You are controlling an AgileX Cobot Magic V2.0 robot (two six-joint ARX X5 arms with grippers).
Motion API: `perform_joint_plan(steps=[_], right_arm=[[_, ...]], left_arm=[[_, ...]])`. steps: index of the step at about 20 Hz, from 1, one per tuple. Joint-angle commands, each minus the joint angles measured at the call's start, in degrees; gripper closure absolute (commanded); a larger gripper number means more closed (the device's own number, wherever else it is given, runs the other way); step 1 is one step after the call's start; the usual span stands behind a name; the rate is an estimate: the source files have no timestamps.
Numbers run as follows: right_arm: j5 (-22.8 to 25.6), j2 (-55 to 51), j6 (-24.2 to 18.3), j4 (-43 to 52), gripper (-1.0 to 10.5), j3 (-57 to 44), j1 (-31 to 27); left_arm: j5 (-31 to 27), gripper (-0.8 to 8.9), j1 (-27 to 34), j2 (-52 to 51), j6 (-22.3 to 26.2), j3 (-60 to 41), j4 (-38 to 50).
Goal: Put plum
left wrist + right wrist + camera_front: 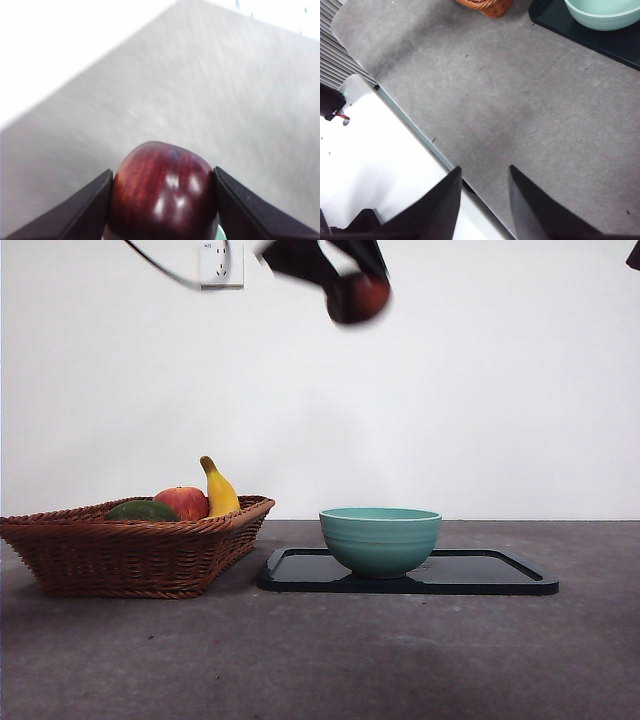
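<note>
A: Front view first, operator: where do you find the plum (360,298)?

B: High at about twelve o'clock, well above the table (320,660), clamped in the left gripper (352,290). It hangs over the left part of the teal bowl (380,538).

A: Does your wrist camera agree?

B: Yes, both black jaws press the plum's glossy sides.

A: And the right gripper (485,175)?

B: Parted, holding nothing, well above bare table near its edge.

A: What lies below?

B: The bowl stands on a black tray (500,575); the basket, at nine o'clock from it, holds a red apple (183,502), a banana (219,490) and a green fruit (142,510).
</note>
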Motion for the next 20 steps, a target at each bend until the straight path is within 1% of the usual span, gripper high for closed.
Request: perform_joint_plan(steps=[1,4,9,13,15,20], right_arm=[[-0.3,0.1,-1.2,0.2,8.0,0.5,0.3],[-0.2,0.1,-1.9,0.2,8.0,0.5,0.3],[-0.2,0.1,-2.4,0.2,8.0,0.5,0.3],[-0.2,0.1,-2.9,0.6,8.0,0.5,0.3],[-0.2,0.1,-2.9,0.8,8.0,0.5,0.3],[-0.2,0.1,-3.1,1.0,8.0,0.5,0.3]], left_arm=[[0.0,5.73,1.8,-4.3,-1.6,2.1,-1.7],[0.0,5.73,5.6,-9.9,-1.7,2.1,-7.2],[0.2,5.69,11.5,-14.3,-1.8,2.0,-15.8],[4.5,5.69,15.6,-16.2,-1.1,0.4,-20.9],[6.5,5.70,17.1,-17.0,-0.4,-1.6,-22.0],[6.8,5.69,19.6,-19.2,-0.1,-10.1,-21.9]])
